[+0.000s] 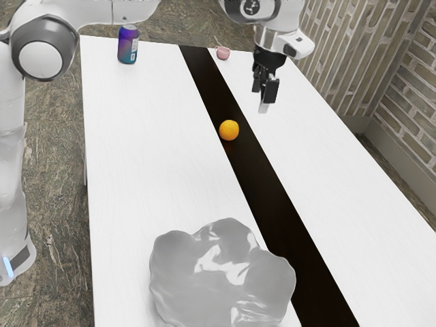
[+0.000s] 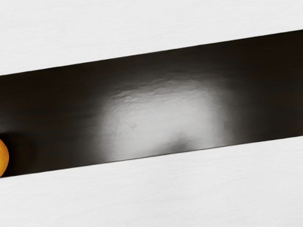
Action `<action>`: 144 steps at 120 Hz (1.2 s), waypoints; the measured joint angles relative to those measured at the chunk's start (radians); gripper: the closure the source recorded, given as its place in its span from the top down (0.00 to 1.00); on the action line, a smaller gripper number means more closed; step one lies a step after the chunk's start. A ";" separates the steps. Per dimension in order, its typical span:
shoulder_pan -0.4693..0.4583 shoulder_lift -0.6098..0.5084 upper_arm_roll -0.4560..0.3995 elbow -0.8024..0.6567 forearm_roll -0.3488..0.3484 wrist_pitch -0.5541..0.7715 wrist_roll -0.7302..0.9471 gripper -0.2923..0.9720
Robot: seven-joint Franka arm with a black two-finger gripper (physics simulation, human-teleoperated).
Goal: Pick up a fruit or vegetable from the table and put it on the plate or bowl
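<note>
Fingers (image 1: 266, 99) hang parted above the table (image 1: 136, 150), orange (image 1: 229, 129) near, untouched.

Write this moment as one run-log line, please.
hand: above table, holding nothing | orange: on dark strip, untouched | grey bowl: empty

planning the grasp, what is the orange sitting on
The orange sits on the black stripe that runs down the white table. Nothing else shows beneath it. The spot right under it is covered by the orange itself.
</note>
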 joint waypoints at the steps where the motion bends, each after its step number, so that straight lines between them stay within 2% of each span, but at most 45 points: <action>1: 0.000 0.001 0.000 0.000 0.000 0.000 0.000 0.76; 32: 0.033 0.010 0.006 0.006 0.010 -0.029 0.059 0.76; 52: 0.087 0.010 0.007 -0.020 0.054 -0.026 0.232 0.76; 70: 0.079 -0.071 0.048 -0.207 0.085 0.075 0.420 0.76; 95: 0.096 -0.131 0.092 -0.377 0.054 0.205 0.623 0.76; 121: 0.108 -0.144 0.117 -0.469 0.040 0.309 0.778 0.76; 144: 0.090 -0.119 0.163 -0.474 0.047 0.436 0.883 0.76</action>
